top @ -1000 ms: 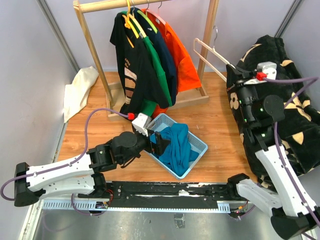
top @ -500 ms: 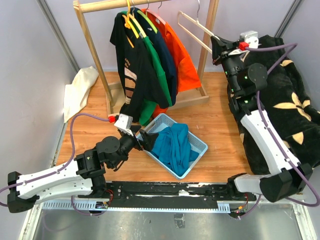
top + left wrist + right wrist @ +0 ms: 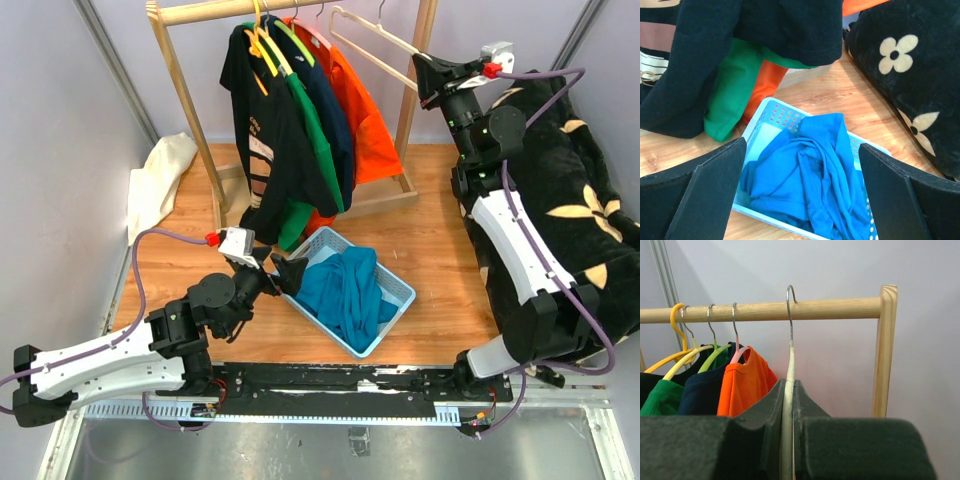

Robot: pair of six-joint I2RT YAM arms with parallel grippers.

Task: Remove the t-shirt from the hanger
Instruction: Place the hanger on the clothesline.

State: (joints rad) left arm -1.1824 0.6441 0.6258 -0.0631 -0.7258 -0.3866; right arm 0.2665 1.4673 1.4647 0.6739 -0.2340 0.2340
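1. Clamping the bare hanger (image 3: 790,355), my right pincer (image 3: 788,390) holds its hook at the rod (image 3: 840,307), in the gap between orange shirt (image 3: 745,385) and post (image 3: 885,355).
2. My left pincer (image 3: 802,145) gapes wide above the basket (image 3: 771,117); the t-shirt (image 3: 805,185) lies crumpled inside.
3. The basket rests on the wooden surface (image 3: 430,240); a blanket (image 3: 580,220) lies at its right edge.

White-and-black arms (image 3: 110,358), purple cables (image 3: 148,262)

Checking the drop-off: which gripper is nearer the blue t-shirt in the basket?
Left. The left gripper is open right beside the blue t-shirt; the right gripper is up at the rack, shut on the bare hanger.
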